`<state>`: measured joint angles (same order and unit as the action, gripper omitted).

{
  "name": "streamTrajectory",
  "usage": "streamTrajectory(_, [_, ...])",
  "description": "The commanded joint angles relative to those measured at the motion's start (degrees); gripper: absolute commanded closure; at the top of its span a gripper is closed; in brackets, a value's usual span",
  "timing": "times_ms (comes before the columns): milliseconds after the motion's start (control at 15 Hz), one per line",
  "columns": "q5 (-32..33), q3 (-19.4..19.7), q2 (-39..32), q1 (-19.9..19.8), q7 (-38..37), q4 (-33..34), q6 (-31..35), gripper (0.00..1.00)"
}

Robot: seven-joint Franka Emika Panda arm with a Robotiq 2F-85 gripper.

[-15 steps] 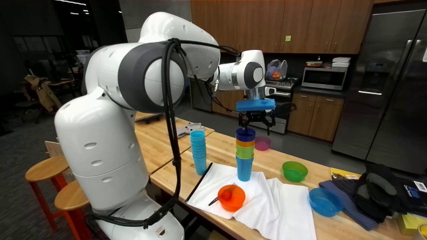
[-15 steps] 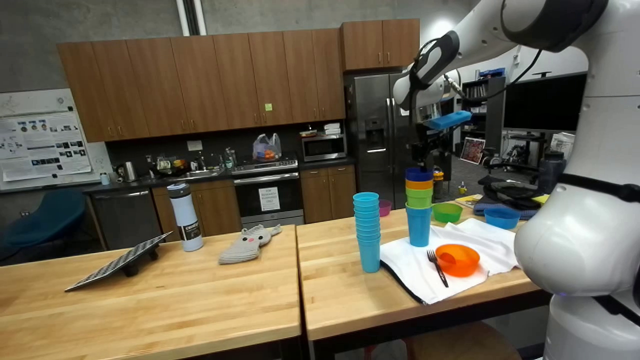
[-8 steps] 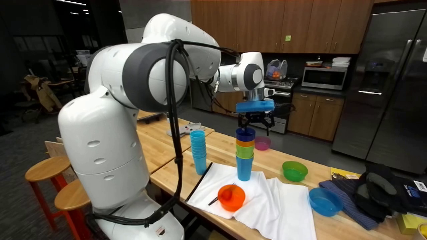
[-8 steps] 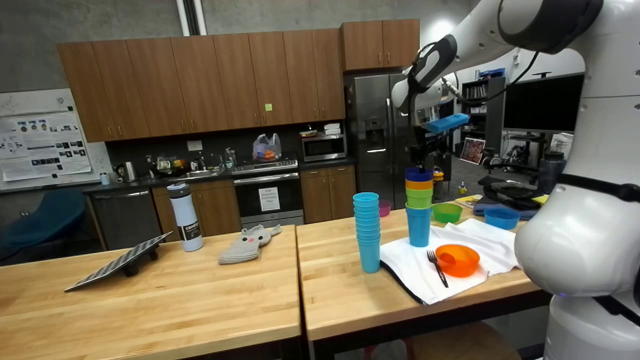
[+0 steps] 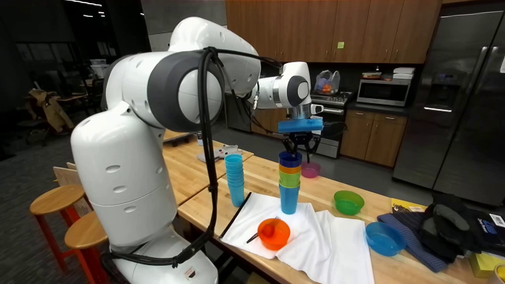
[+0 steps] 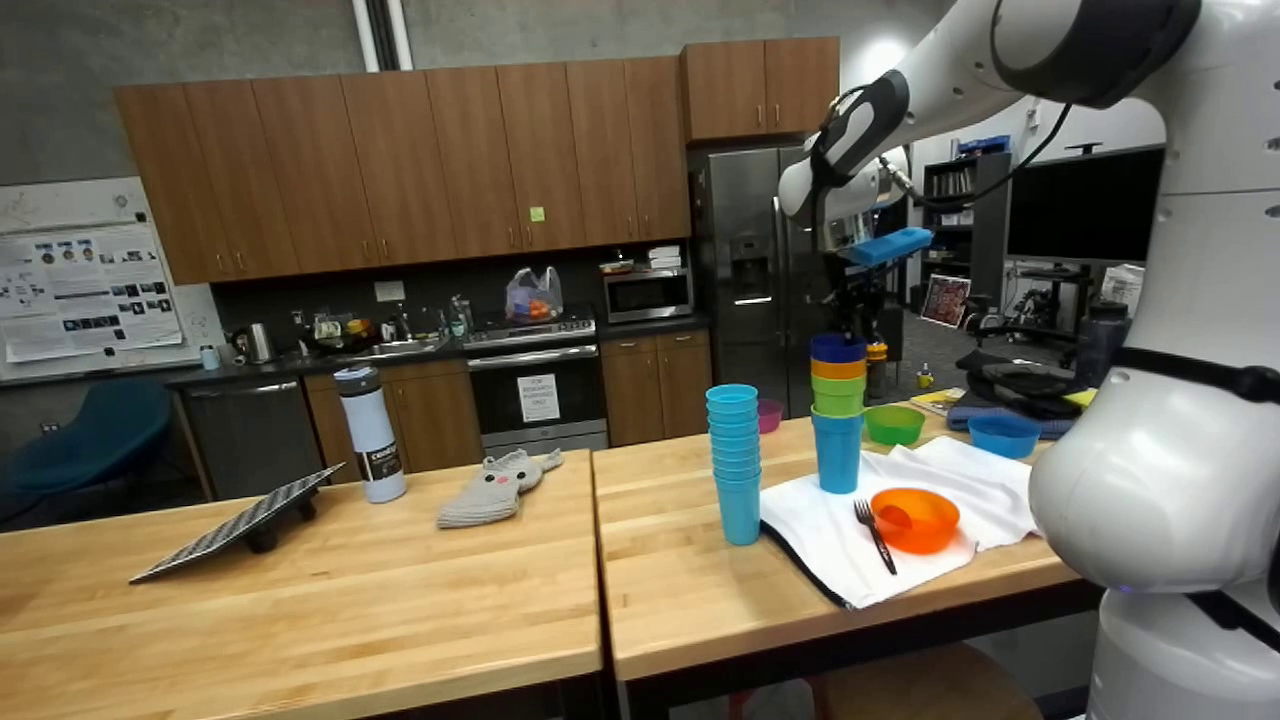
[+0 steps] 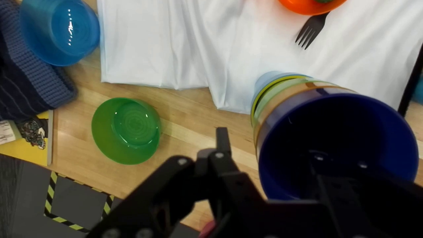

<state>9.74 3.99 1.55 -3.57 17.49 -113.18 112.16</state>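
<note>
- You have a navy-blue round plastic cup [image 5: 290, 162] at the top of an upright stack of coloured cups [image 6: 838, 398], with an orange cup [image 5: 290, 170], a lime-green cup [image 5: 289, 180] and a light-blue cup [image 5: 288, 200] below it.
- Your black two-fingered hand [image 7: 268, 138] is at the stack's mouth, its fingers apart: one over or in the navy cup's opening, the other outside, beside its rim. You cannot tell whether either touches.
- The stack stands on a white cloth [image 5: 339, 240] on the pale wooden desk [image 6: 680, 590].
- In both exterior views you see a column of nested sky-blue cups [image 6: 738, 510] left of the stack.
- In an exterior view, a bright orange bowl [image 6: 932, 532] is to the right of the stack and nearer the camera, a dark fork [image 6: 877, 538] beside it.
- In your wrist view, a translucent green bowl [image 7: 129, 130] is left of the stack, a translucent blue bowl [image 7: 61, 33] farther that way.
- A pink bowl [image 5: 312, 170] shows just right of the stack in an exterior view.
</note>
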Motion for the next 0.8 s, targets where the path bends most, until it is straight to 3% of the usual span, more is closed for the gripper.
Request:
streamTrajectory(0, [-0.2,0.17,0.07,-0.2,0.43,0.33,-0.07,0.88])
streamTrajectory(133, [-0.59,0.47,-0.29,-0.45,0.89,0.99,-0.15,1.0])
streamTrajectory(733, [-4.58,0.3,-1.71,-0.23,0.56,3.16,-0.44,0.99])
